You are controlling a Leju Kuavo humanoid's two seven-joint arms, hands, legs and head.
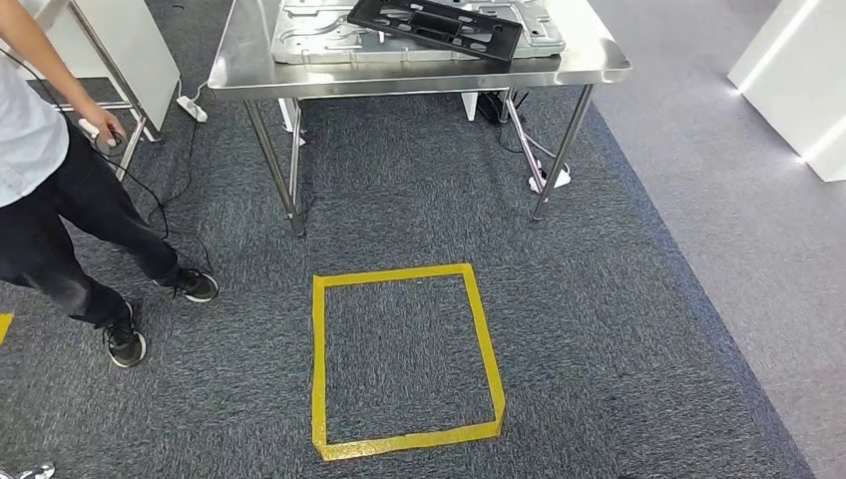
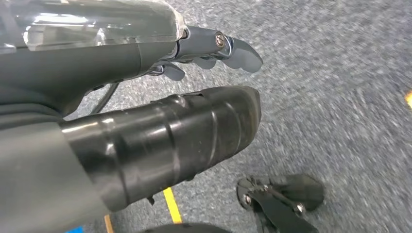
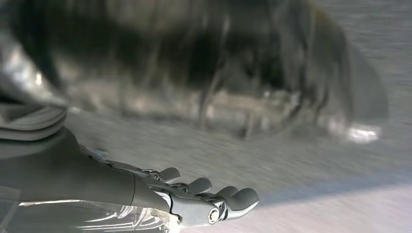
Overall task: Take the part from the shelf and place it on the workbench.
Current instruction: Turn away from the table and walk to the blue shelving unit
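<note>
A black plastic frame part point(image 1: 436, 25) lies tilted on top of silver stamped metal panels point(image 1: 319, 38) on the steel workbench point(image 1: 419, 76) at the far side of the head view. My left hand point(image 2: 160, 97) hangs over the grey carpet, its fingers point(image 2: 228, 48) loosely stretched out and its thick thumb point(image 2: 194, 131) apart from them, with nothing in it. My right hand point(image 3: 189, 196) shows in its blurred wrist view with fingers spread and nothing held.
A yellow tape square point(image 1: 317, 369) marks the carpet in front of the workbench. A person point(image 1: 50, 200) stands at the left, holding a small device by a white panel point(image 1: 130, 50). White furniture point(image 1: 798, 70) stands at the right. Cables and a power strip point(image 1: 193, 108) lie under the bench.
</note>
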